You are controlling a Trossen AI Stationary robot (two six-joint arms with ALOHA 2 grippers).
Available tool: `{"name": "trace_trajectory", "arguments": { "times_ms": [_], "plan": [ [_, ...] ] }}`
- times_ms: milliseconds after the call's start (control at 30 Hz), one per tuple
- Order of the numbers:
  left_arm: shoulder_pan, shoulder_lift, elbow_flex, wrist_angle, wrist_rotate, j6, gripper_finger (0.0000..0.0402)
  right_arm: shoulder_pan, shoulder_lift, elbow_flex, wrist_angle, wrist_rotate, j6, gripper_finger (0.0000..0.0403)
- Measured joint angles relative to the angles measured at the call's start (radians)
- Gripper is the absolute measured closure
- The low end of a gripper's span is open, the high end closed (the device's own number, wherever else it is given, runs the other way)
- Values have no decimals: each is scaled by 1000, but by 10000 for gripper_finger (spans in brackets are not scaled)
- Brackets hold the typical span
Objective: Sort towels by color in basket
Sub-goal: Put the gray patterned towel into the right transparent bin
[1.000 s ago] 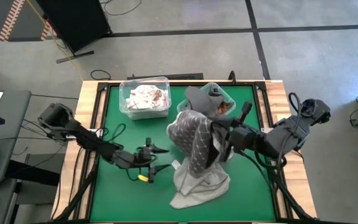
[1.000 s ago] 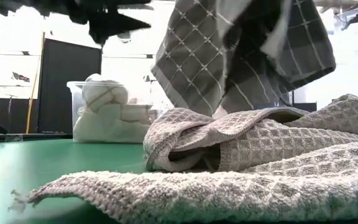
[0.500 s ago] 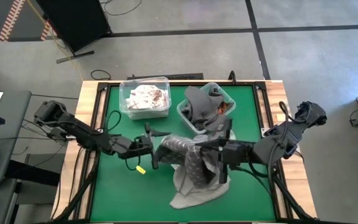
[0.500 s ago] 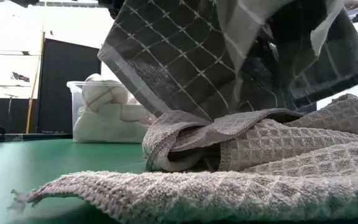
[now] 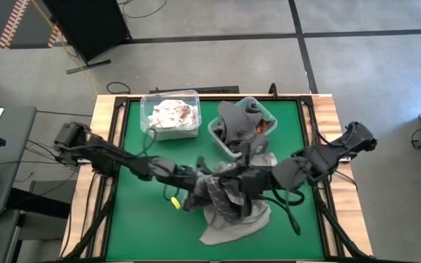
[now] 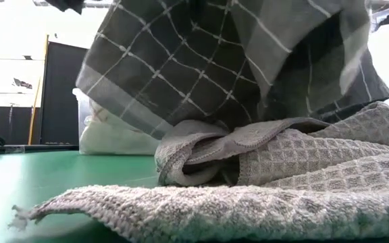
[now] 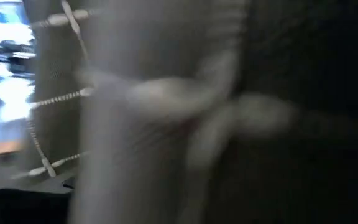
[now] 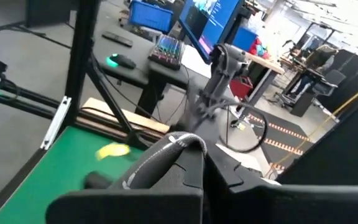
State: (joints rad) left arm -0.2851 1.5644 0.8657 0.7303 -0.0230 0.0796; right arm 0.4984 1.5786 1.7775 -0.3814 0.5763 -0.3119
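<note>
Meeting over the middle of the green table, both of my arms reach inward toward the same dark grey checked towel. My left gripper comes in from nine o'clock and sits at the towel's nine o'clock edge; cloth fills the left wrist view, and those jaws are parted. My right gripper comes in from three o'clock and is buried in the bunched checked fabric; its jaws are closed, and the towel hangs lifted there, as the low view shows it draped above the pile.

Under that checked towel lies a light grey waffle towel, spread on the table toward six o'clock, with a second folded grey piece resting on top of it.

At twelve o'clock from the pile stands a clear bin holding dark grey towels, with a bit of orange showing at its three o'clock side. At eleven o'clock stands another clear bin with white towels. A small yellow piece hangs from my left arm's cable just beside my left gripper, at its seven o'clock.
</note>
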Motion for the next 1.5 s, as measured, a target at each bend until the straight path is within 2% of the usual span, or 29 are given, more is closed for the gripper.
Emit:
{"name": "trace_trajectory", "arguments": {
  "times_ms": [100, 233, 533, 600, 767, 933, 1033, 1100, 1367, 1500],
  "plan": [
    [-1, 104, 76, 2, 93, -1, 46, -29, 2, -1, -5, -7, 0, 384],
    [-1, 206, 176, 3, 145, 4, 46, -61, -1, -1, 0, -11, 0, 384],
    [-1, 323, 346, 5, 299, 2, 46, -91, -3, -1, -8, -60, 12, 384],
    [-2, 334, 368, 25, 302, -8, 46, -96, -3, -1, -8, -59, 21, 384],
    [8, 336, 372, 127, 206, -100, 46, -95, -5, 0, -45, -57, 52, 384],
    [26, 336, 372, 170, 177, -149, 56, -66, -5, 0, -92, -52, 76, 384],
    [29, 335, 372, 180, 114, -133, 92, -46, -5, 0, -91, -52, 71, 384],
    [33, 335, 372, 180, 96, -113, 135, -37, -5, 0, -90, -50, 71, 384],
    [46, 334, 372, 136, 104, -61, 376, -11, -5, 0, -114, -27, 80, 384],
    [54, 313, 371, 16, 94, -24, 393, 28, -5, 0, -199, -25, 126, 383]
  ]
}}
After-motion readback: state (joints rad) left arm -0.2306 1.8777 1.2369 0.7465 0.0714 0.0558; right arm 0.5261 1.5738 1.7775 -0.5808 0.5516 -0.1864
